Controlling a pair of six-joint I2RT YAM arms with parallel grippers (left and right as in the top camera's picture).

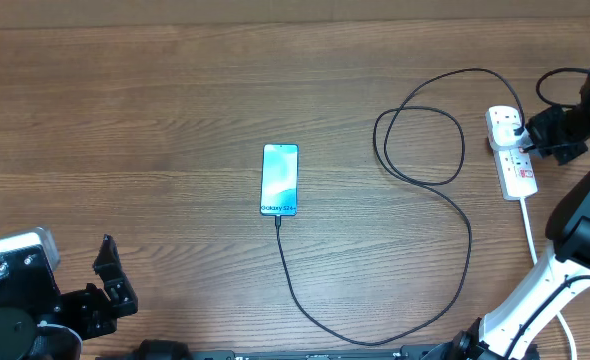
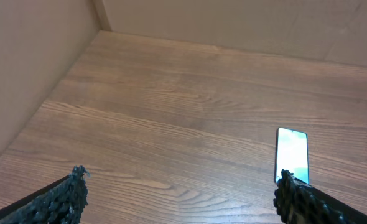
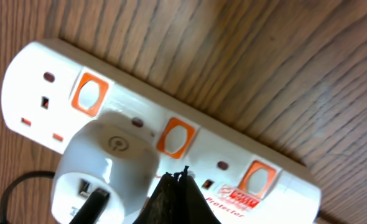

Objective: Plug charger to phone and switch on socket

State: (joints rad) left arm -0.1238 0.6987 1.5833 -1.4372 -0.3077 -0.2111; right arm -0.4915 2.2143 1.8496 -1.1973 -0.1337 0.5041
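Observation:
The phone (image 1: 280,180) lies flat mid-table with its blue screen lit; it also shows in the left wrist view (image 2: 292,152). The black charger cable (image 1: 445,300) meets the phone's near end, curves right, loops, and runs to a white adapter (image 3: 102,171) sitting in the white socket strip (image 1: 515,160). The strip has orange switches (image 3: 176,137). My right gripper (image 3: 178,175) is shut and empty, its tip touching or just above the strip right below the middle switch, beside the adapter; it also shows in the overhead view (image 1: 527,140). My left gripper (image 2: 182,177) is open and empty at the near left (image 1: 110,280).
The strip's white cord (image 1: 531,235) runs toward the near right, past the right arm's base (image 1: 535,300). A beige wall (image 2: 28,68) borders the table on the left and at the back. Bare wood lies between the left gripper and the phone.

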